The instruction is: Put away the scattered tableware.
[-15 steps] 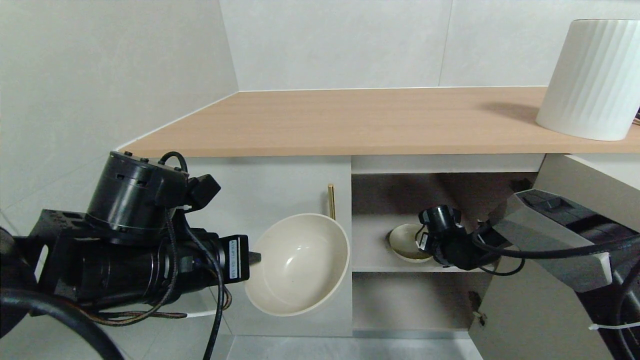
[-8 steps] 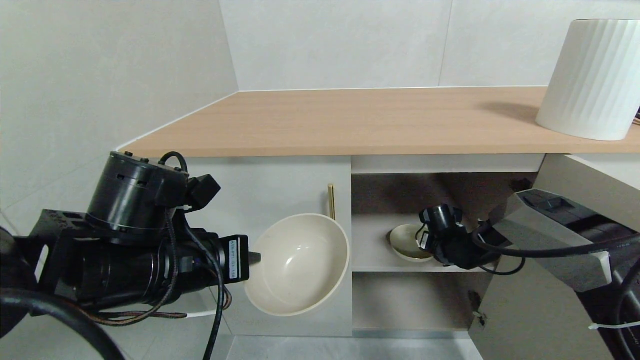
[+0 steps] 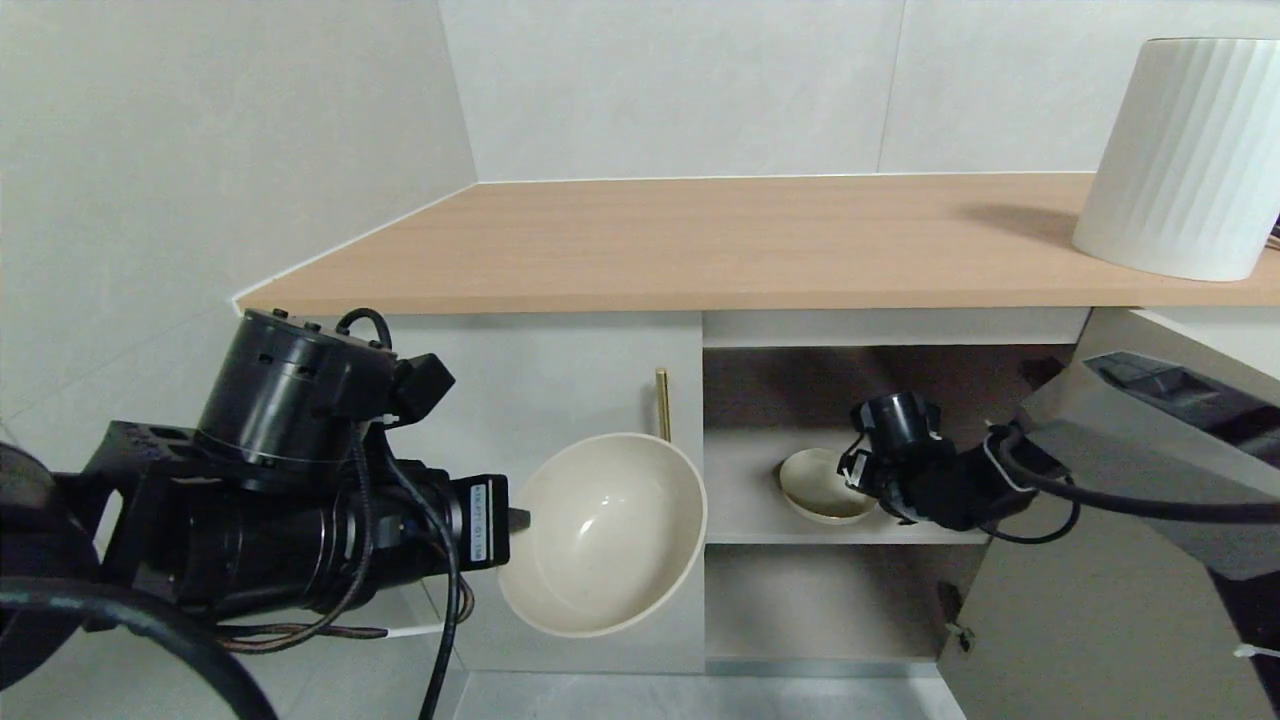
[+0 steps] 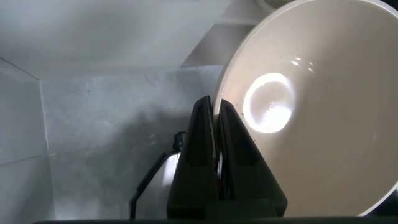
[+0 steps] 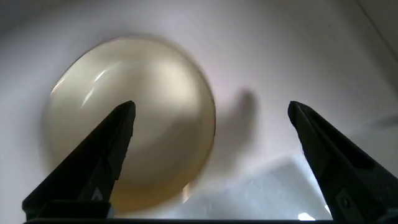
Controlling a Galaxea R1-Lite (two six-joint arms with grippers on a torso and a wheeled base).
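My left gripper (image 3: 516, 519) is shut on the rim of a large cream bowl (image 3: 604, 533), held tilted on its side in front of the closed left cabinet door. In the left wrist view the fingers (image 4: 214, 134) pinch the large bowl's (image 4: 311, 118) edge. A small cream bowl (image 3: 822, 485) sits on the shelf inside the open right cabinet. My right gripper (image 3: 862, 478) hovers at that bowl's right side. The right wrist view has its fingers (image 5: 115, 134) spread wide and apart from the small bowl (image 5: 134, 118) below.
A wooden countertop (image 3: 700, 240) runs above the cabinet, with a white ribbed container (image 3: 1180, 150) at its right end. A brass handle (image 3: 661, 403) is on the closed left door. The right door (image 3: 1150, 400) stands open beside my right arm. A lower shelf (image 3: 820, 600) lies underneath.
My right gripper has drawn back and up a little from the small bowl. My left arm has shifted the large bowl slightly right and down.
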